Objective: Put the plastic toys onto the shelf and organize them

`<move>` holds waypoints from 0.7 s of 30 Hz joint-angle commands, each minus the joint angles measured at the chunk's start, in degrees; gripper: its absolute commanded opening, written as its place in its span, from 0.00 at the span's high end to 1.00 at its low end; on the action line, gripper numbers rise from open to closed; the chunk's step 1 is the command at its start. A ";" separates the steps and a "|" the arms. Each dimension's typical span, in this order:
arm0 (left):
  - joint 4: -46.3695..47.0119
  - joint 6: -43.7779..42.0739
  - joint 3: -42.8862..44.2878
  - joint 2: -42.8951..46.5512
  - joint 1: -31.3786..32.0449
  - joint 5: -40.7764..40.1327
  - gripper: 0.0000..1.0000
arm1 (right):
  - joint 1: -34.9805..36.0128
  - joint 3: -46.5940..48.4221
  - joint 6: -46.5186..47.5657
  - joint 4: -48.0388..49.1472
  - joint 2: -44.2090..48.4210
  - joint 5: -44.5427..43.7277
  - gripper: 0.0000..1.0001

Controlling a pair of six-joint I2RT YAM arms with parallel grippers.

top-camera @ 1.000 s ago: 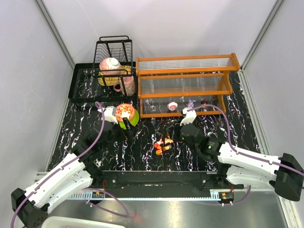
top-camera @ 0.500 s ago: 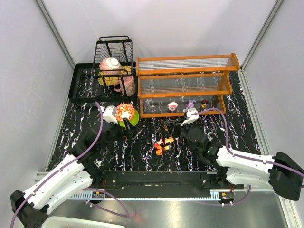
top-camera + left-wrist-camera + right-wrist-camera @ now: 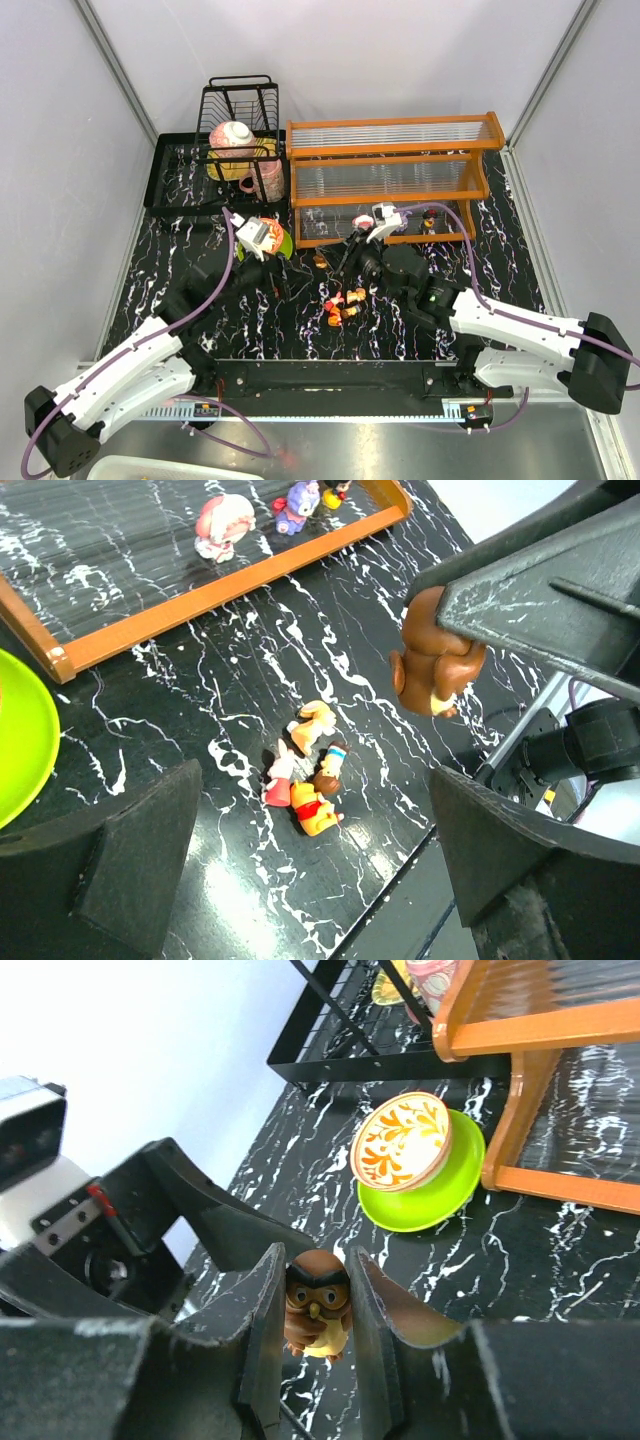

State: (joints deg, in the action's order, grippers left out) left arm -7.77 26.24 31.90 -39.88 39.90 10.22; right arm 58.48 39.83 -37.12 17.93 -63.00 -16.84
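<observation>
My right gripper (image 3: 317, 1340) is shut on a brown owl toy (image 3: 317, 1305), held above the table; in the top view the right gripper (image 3: 325, 263) hangs just right of the shelf's front left corner. The same owl (image 3: 432, 670) shows in the left wrist view. Several small plastic toys (image 3: 343, 303) lie in a heap on the black marbled table, also seen as orange, pink and yellow figures (image 3: 312, 775). My left gripper (image 3: 315, 880) is open above the table beside that heap. The orange shelf (image 3: 390, 178) carries a pink-white toy (image 3: 222, 525), a purple one (image 3: 297, 500) and a dark one (image 3: 335, 492) on its lowest tier.
A red patterned bowl (image 3: 405, 1140) sits on a green plate (image 3: 445, 1195) left of the shelf. Behind it stands a black wire dish rack (image 3: 240, 125) with crockery on a black tray. Grey walls close in both sides. The table's near edge (image 3: 400, 920) lies just past the heap.
My right arm has swung left along the shelf front with the owl still gripped. The left gripper has shifted right, towards the heap, and now covers part of the bowl in the top view.
</observation>
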 commanded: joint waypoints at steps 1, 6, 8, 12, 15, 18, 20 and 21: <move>4.43 -3.83 3.69 -0.64 1.40 2.88 0.01 | -0.12 4.72 -4.80 -3.16 -0.72 3.65 1.00; 6.27 -3.48 4.75 -1.43 2.46 4.19 0.01 | -0.03 6.13 -5.24 -3.35 -2.30 4.80 1.00; 6.80 -3.21 5.10 -1.61 3.08 4.63 0.01 | -0.12 6.04 -5.50 -3.26 -2.65 4.89 1.00; 6.89 -3.30 5.19 -2.04 3.95 3.49 0.01 | -0.12 6.13 -6.03 -2.47 -2.83 6.55 1.00; 6.89 -3.56 5.54 -2.84 4.22 3.75 0.01 | -0.12 5.70 -6.03 -1.85 -2.83 7.08 1.00; 6.89 -4.09 5.98 -3.63 4.66 3.58 0.01 | -0.12 5.26 -6.21 -0.63 -2.39 7.61 1.00; 6.72 -4.18 6.16 -3.98 4.75 3.23 0.01 | -0.12 5.25 -6.29 -0.27 -2.39 8.31 1.00; 6.63 -4.27 6.16 -4.24 4.92 3.14 0.01 | -0.12 5.60 -6.29 -0.18 -2.48 8.58 1.00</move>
State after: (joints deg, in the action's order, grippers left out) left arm -4.19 23.33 35.31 -43.64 44.25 12.71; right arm 58.50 43.59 -42.61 13.89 -65.95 -10.13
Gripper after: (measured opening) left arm 0.984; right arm 0.338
